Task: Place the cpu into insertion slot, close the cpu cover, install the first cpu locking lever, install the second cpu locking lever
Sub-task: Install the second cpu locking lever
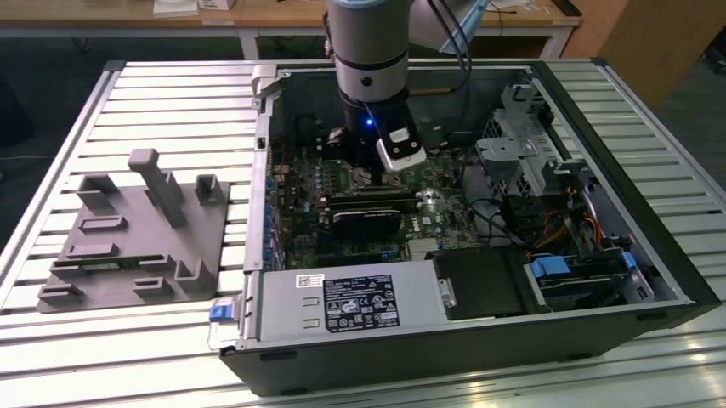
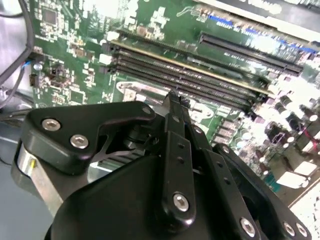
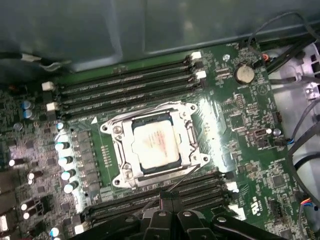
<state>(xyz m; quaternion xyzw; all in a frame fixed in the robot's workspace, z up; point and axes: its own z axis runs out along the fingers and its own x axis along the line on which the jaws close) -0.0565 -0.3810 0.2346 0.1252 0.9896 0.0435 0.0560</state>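
Gripper (image 3: 167, 200) hovers just over the socket's edge, fingers pressed together, holding nothing. The cpu (image 3: 156, 144) sits in the slot (image 3: 116, 141), cover (image 3: 187, 131) down around it. Seating and cover look done; I can't tell whether the levers are latched.

The power supply label (image 1: 360, 303) carries print, perhaps certification marks, unreadable.

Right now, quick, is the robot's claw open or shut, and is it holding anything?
Gripper: shut, black fingers pressed together, nothing visibly held, just above the green circuit board beside the pale silvery-grey square cpu, which sits in its socket.
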